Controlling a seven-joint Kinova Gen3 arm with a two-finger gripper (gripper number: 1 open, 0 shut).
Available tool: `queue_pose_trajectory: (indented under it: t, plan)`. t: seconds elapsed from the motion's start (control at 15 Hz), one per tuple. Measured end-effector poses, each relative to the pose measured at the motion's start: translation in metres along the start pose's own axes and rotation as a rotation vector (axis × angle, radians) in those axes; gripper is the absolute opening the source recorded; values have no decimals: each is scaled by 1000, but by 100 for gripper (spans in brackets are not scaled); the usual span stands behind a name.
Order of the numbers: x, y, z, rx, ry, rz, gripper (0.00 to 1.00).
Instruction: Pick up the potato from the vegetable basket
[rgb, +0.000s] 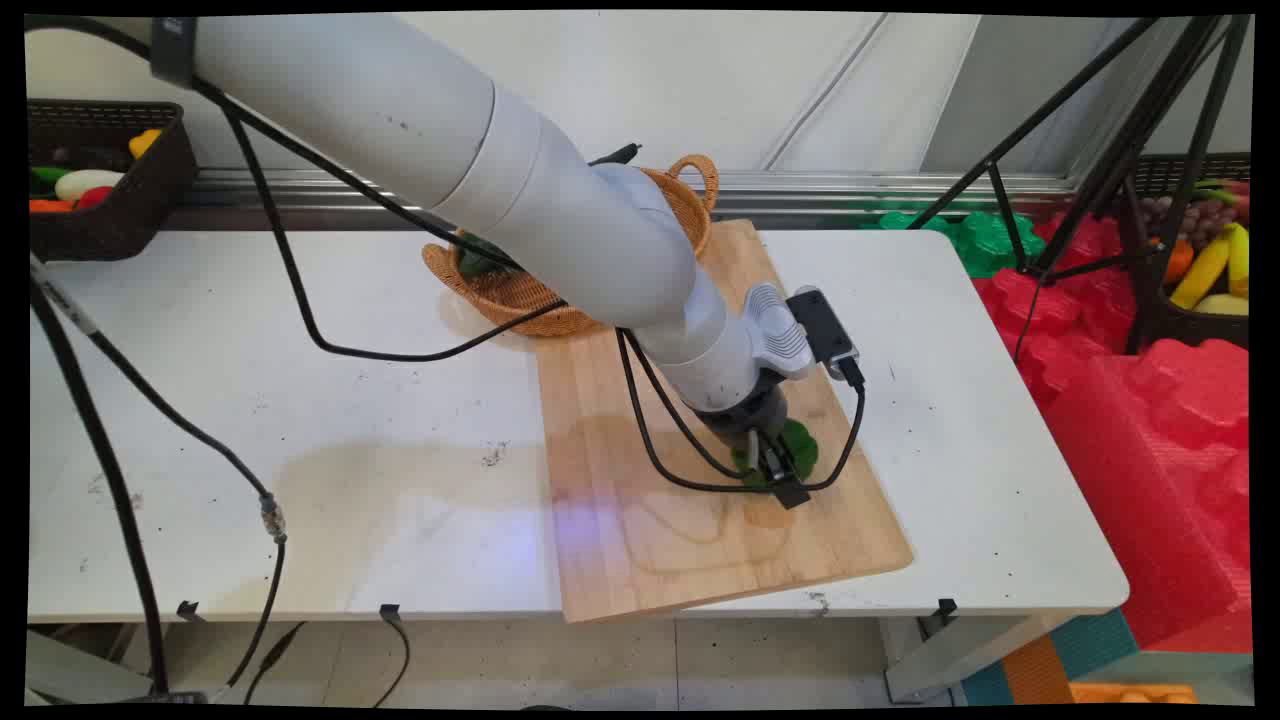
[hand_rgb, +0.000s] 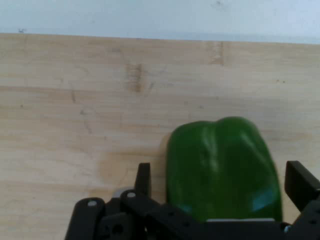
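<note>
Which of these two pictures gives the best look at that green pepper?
The hand view. There the green pepper fills the space between the two fingers, its glossy lobed skin plain against the wooden board. In the main view the pepper peeks out only partly behind the gripper.

Pepper (rgb: 800, 447) on board's (rgb: 640, 540) right part, betw. gripper (rgb: 775, 478) fingers; basket (rgb: 560, 290) behind board.

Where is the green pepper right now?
The green pepper lies on the wooden cutting board toward its right side, between the fingers of the open gripper, well in front of the wicker basket.
</note>
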Motion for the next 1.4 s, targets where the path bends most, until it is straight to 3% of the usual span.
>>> queue_pose_trajectory:
  t: [0.47,0.93,1.4]
  plan:
    - [-1,0,-37,14,73,22,100]
    - [-13,-16,-119,52,171,6,100]
    - [-49,-59,-184,154,204,-109,100]
